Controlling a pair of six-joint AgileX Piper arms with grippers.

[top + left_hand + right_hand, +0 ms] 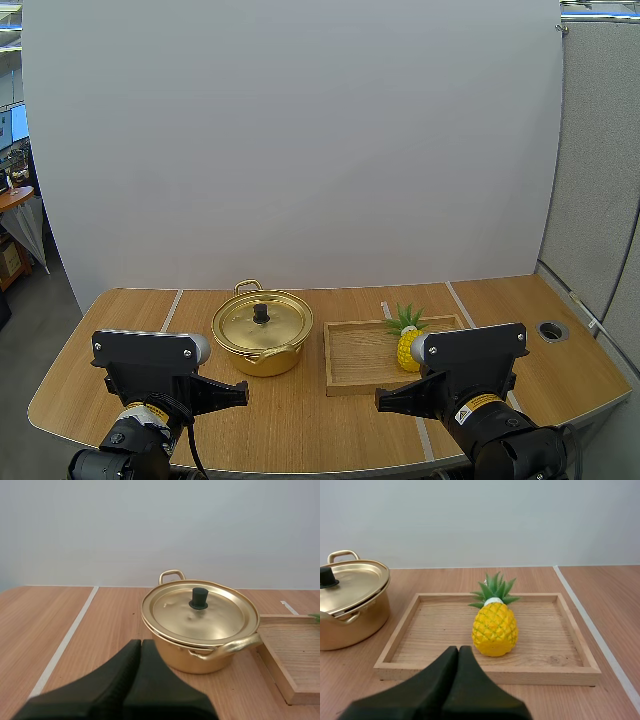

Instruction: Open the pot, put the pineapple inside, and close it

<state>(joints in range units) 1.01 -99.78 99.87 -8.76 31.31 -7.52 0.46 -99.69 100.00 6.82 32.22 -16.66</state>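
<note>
Both left gripper [140, 645] and right gripper [458, 651] are pressed together. The lid [215, 619] covers the pot [190, 660]; the pineapple [494, 629] stands in the tray [485, 674]. Spread left, centre over the seemingly narrow knob [198, 598], lift straight.

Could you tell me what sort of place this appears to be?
Probably a robot test bench in a lab or office: the left gripper and right gripper over a wooden table, a white screen behind, a pot and pineapple as props.
</note>
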